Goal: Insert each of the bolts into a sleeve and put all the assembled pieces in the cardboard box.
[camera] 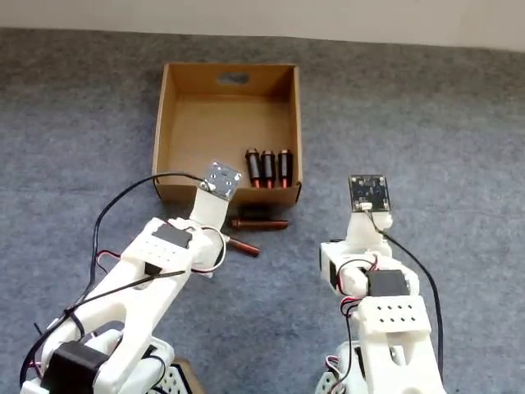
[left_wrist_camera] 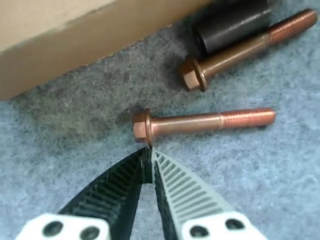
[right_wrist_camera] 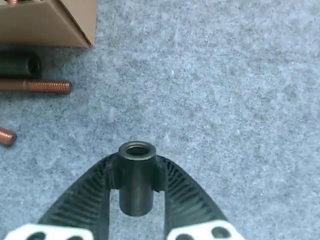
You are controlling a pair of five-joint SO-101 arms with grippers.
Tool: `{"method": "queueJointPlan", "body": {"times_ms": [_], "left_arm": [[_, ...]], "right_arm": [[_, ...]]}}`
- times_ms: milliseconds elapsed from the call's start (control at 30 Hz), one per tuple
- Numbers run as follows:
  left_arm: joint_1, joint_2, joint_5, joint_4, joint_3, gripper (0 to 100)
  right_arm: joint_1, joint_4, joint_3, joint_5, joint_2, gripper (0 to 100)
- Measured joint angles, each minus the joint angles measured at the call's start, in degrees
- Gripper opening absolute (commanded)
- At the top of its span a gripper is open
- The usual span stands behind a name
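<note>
**sleeve gripped on the right, bolt not yet picked on the left**

counting three assembled pieces (camera: pixel 268 168) lying side by side in the near right corner of the cardboard box (camera: pixel 164 123). leaves two loose bolts and sleeves to match, so reads as the next pairing, at its pick-up stage.

over to the right claw (right_wrist_camera: pixel 136 161): clenched around the sides of a black sleeve (right_wrist_camera: pixel 136 185), held out over the grey surface (camera: pixel 459 148), well apart from the box. long axis running along the claw's own line, open bore pointing away from the wrist, ready to take a shank.

over to the left claw (left_wrist_camera: pixel 150 155): clenched on nothing, tips pressed together, hovering just beside the hex head of the near bolt (left_wrist_camera: pixel 200 121). flat on the surface, that one, long axis crosswise to the claw's line, head nearest the tips, threaded end pointing off to the side. beyond it, roughly parallel, the second bolt (left_wrist_camera: pixel 240 47), tucked against a spare sleeve (left_wrist_camera: pixel 232 22) right by the box wall.

next move, by the look of it: calls for spreading the left claw, straddling the near bolt's shank, closing, lifting, then turning the threaded end toward the held bore and lining up both axes before pushing in. worth watching for a roll on that round shank.
</note>
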Motion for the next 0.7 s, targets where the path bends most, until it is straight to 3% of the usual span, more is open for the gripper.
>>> {"method": "queueJointPlan", "body": {"times_ms": [333, 567, 700], "left_arm": [[4.13, 0.0, 2.29, 9.49, -7.12, 4], [4.04, 0.0, 26.37, 9.49, -6.95, 24], [3.96, 0.09, 38.77, 9.14, -6.42, 25]], "right_arm": [[0.0, 0.0, 0.0, 0.0, 0.0, 0.6], [0.0, 0.0, 0.0, 0.0, 0.0, 0.6], [0.0, 0.0, 0.0, 0.0, 0.0, 0.6]]}}
